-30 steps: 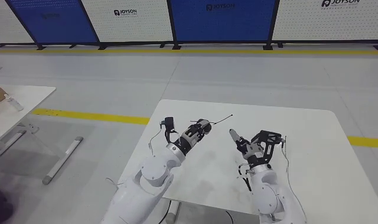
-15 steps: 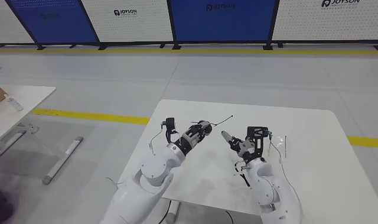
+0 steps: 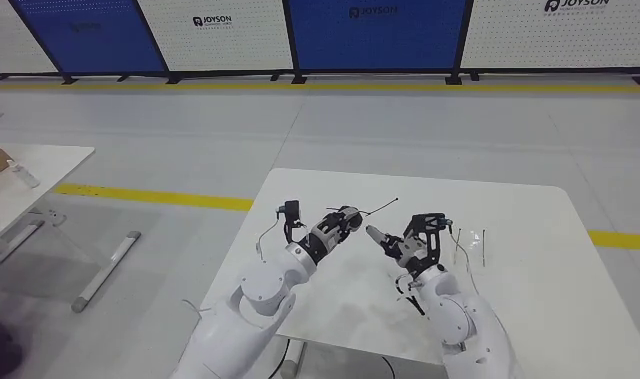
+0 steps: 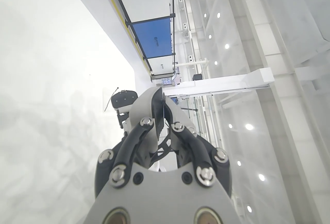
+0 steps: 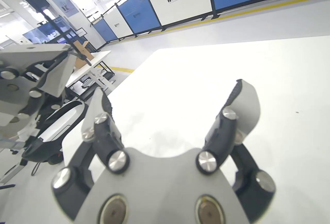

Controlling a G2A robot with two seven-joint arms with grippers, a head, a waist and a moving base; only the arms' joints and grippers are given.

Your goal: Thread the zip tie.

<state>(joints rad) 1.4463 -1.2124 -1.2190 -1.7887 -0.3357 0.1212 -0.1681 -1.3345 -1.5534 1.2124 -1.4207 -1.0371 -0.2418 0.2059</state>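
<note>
Above the table (image 3: pixel 520 239), your left claw (image 3: pixel 343 219) pinches the black zip tie (image 3: pixel 380 205); your right claw (image 5: pixel 172 91) sits spread apart just beside it.

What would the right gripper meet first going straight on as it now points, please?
Probably nothing on the table, as it would pass above it; the left gripper holding the zip tie sits just aside, though depth is unclear.

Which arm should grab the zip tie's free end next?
Likely right. The left gripper is shut on the zip tie, whose free end sticks out toward the right gripper, which is open, empty and close beside it.
</note>
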